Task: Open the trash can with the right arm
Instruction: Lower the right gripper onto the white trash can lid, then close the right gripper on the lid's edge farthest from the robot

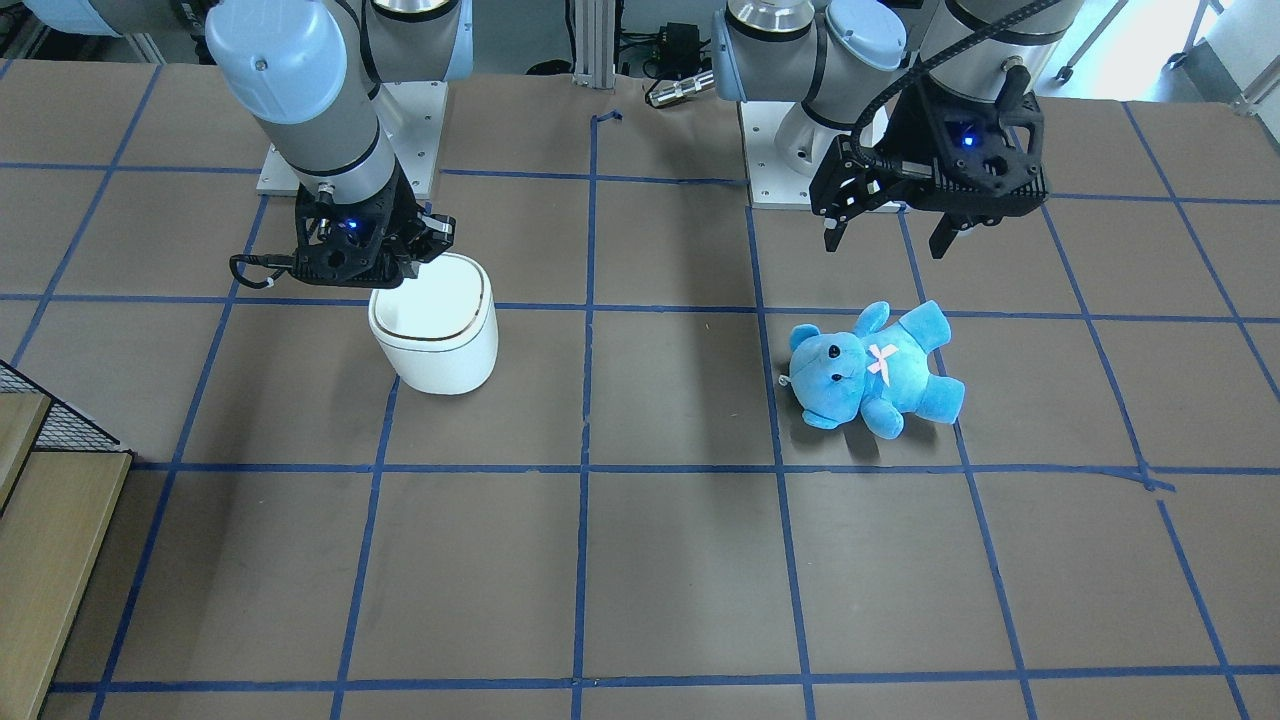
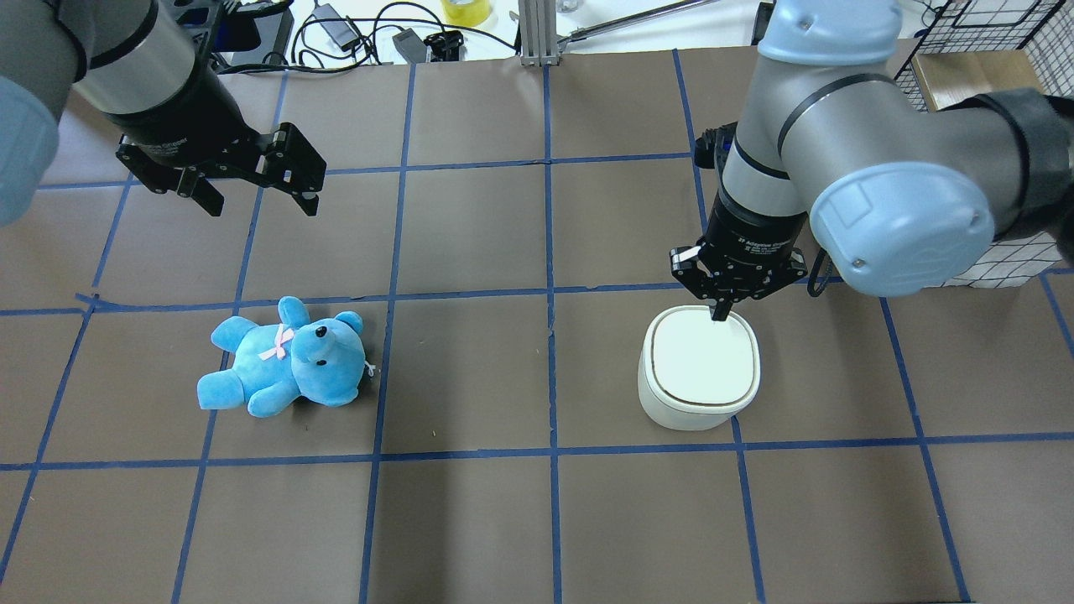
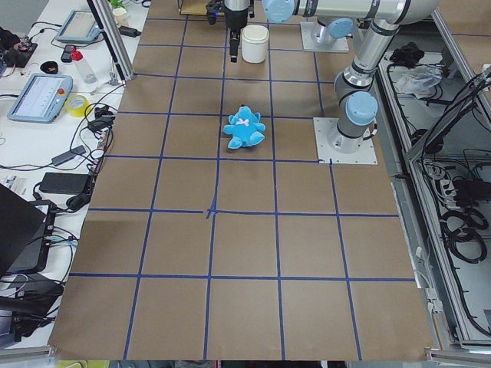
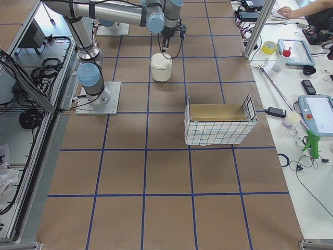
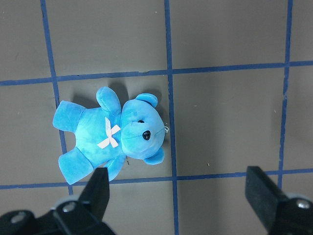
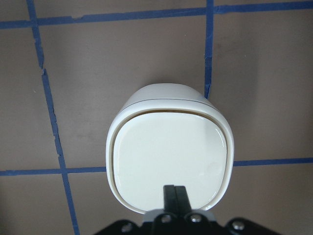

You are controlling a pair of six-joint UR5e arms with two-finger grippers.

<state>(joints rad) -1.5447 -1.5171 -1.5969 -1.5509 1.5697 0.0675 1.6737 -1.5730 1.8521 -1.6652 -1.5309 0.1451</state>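
The white trash can (image 2: 701, 369) stands upright on the brown table, its flat lid down and level inside the thin gold rim; it also shows in the front view (image 1: 437, 325) and the right wrist view (image 6: 170, 152). My right gripper (image 2: 720, 315) is shut, its fingertips together over the lid's edge farthest from the robot; I cannot tell if they touch it. My left gripper (image 2: 256, 201) is open and empty, hanging above the table beyond the blue teddy bear (image 2: 285, 359), which the left wrist view (image 5: 112, 134) shows below it.
A wire basket with a cardboard liner (image 4: 219, 125) stands at the table's right end. Cables and small devices (image 2: 369, 33) lie past the far edge. Blue tape lines grid the brown table (image 2: 537, 503).
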